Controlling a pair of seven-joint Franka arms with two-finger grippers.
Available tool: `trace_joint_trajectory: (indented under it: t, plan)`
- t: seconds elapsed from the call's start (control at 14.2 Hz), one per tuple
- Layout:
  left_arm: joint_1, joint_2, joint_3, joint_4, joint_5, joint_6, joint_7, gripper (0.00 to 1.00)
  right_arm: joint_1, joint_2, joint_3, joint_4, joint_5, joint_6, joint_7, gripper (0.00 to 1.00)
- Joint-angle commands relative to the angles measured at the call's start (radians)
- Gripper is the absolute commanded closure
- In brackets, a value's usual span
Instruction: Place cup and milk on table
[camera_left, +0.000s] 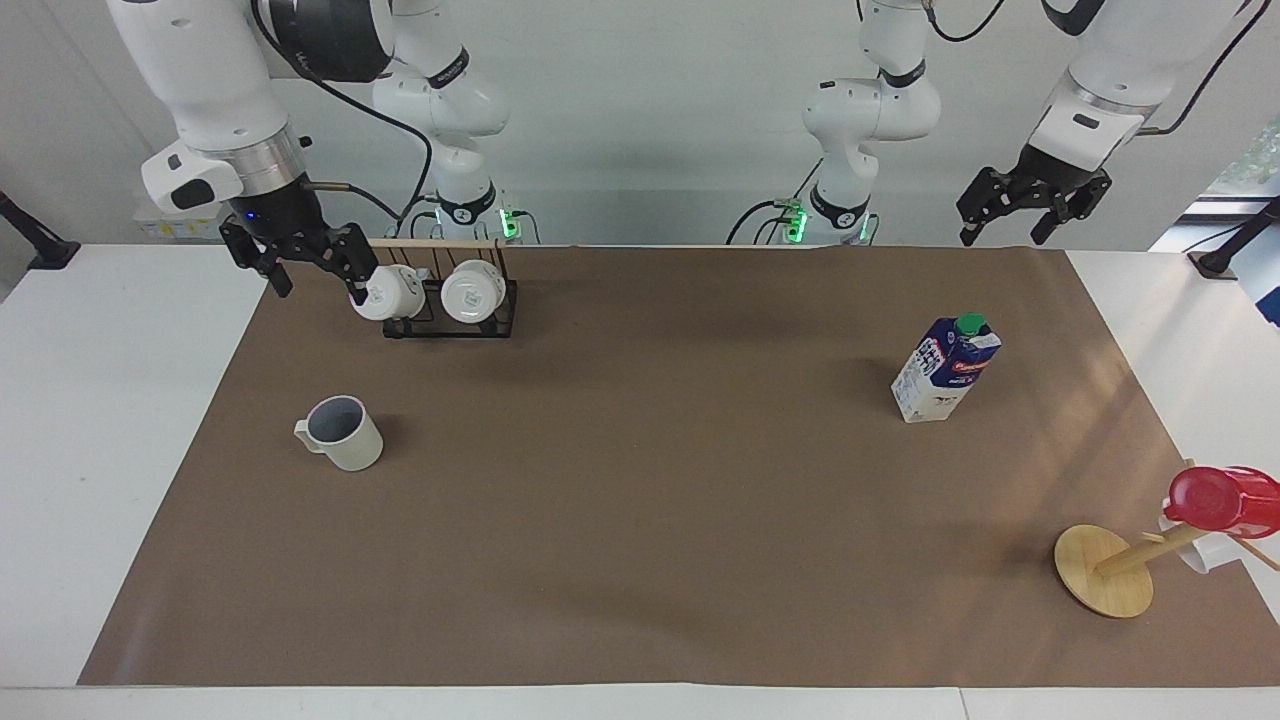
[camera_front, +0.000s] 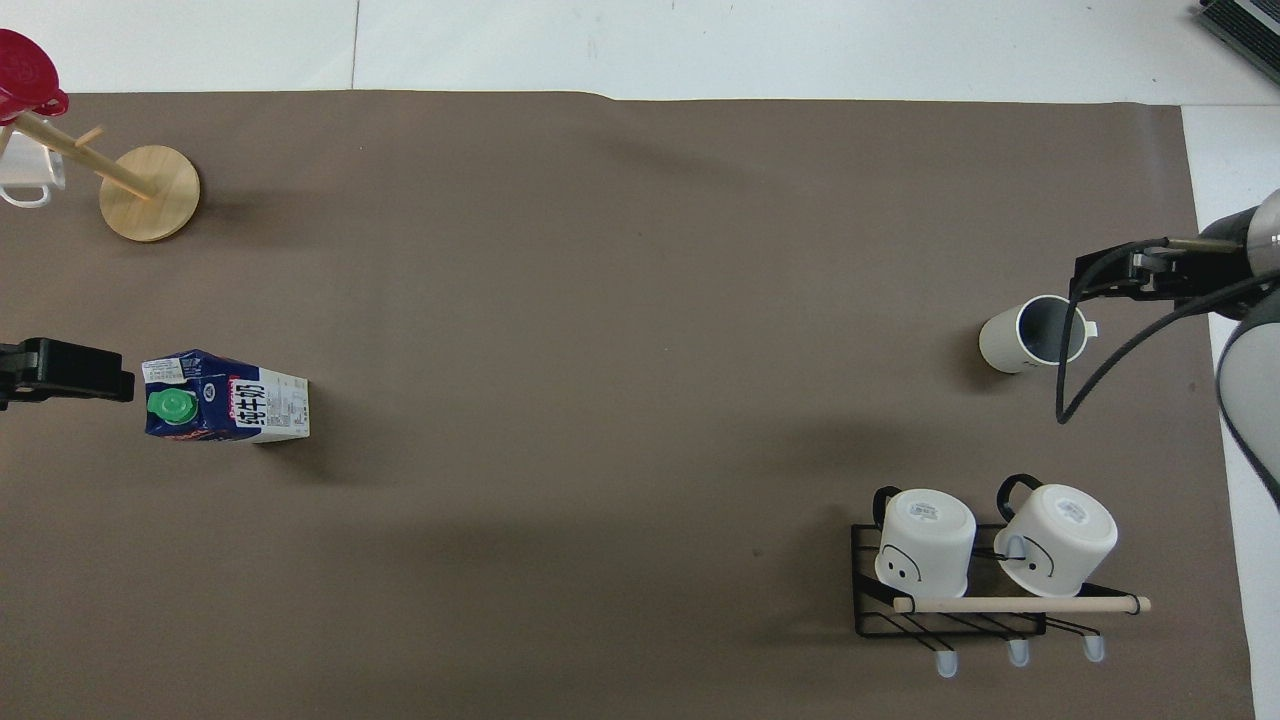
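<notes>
Right fingers (camera_left: 313, 278): we see them spread open and empty, raised over the sheet's edge beside the rack.
Left fingers (camera_left: 1033, 214): we see them spread open, holding nothing, up near the counter's robot-side edge; that arm waits.
Cup (camera_left: 343, 433): upright on the brown sheet (camera_left: 640, 520), toward the right arm's end, farther from the robots than the rack.
Milk (camera_left: 945, 368): upright on the sheet, toward the left arm's end, well apart from the cup.
Rack (camera_left: 450, 310): black wire, two white mugs (camera_left: 472, 291) on it.
Mug tree (camera_left: 1105, 570): wooden, red cup (camera_left: 1220, 500) hung on it, at the left arm's end.
Counter (camera_left: 90, 400): white.
</notes>
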Motion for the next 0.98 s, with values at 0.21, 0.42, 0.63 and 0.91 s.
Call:
trace_joint_trajectory:
  t: [0.21, 0.42, 0.63, 0.91]
  plan:
    - [-0.003, 0.009, 0.001, 0.024, 0.017, -0.017, -0.014, 0.00, -0.045, 0.088, 0.004, -0.102, 0.004, 0.187, -0.088, 0.00]
    - [-0.003, 0.009, 0.001, 0.022, 0.017, -0.019, -0.014, 0.00, -0.045, 0.112, 0.004, -0.212, 0.004, 0.317, -0.088, 0.00]
    - [-0.003, 0.008, 0.001, 0.020, 0.017, -0.023, -0.019, 0.00, -0.043, 0.124, 0.004, -0.284, 0.004, 0.435, -0.088, 0.00]
    - [-0.015, 0.008, -0.001, 0.020, 0.017, -0.017, -0.020, 0.00, -0.045, 0.199, 0.004, -0.289, 0.002, 0.491, -0.091, 0.00]
